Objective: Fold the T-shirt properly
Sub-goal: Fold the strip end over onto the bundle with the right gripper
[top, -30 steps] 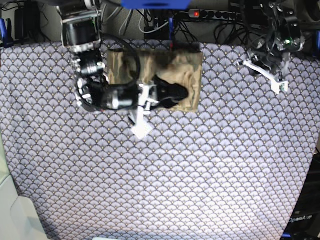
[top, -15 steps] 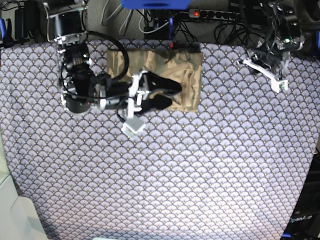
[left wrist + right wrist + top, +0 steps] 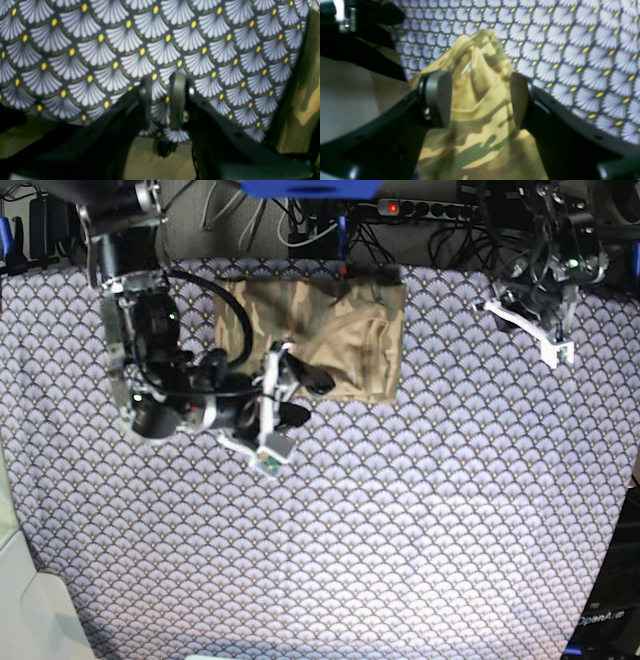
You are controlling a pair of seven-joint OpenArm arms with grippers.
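Camouflage cotton of the T-shirt, folded to a compact rectangle, lying at the far edge of the purple fan-patterned tablecloth, near its middle — long side parallel to that edge. Right gripper at the near edge of the fold, pointing across it; fingers spread wide in the right wrist view, with a raised ridge of the cloth between them, contact not resolvable. Left gripper above bare tablecloth close to the far right corner, well apart from the shirt in the base view; fingers drawn near together with a narrow gap, nothing between them — a strip of camouflage fabric at the right border of the left wrist view.
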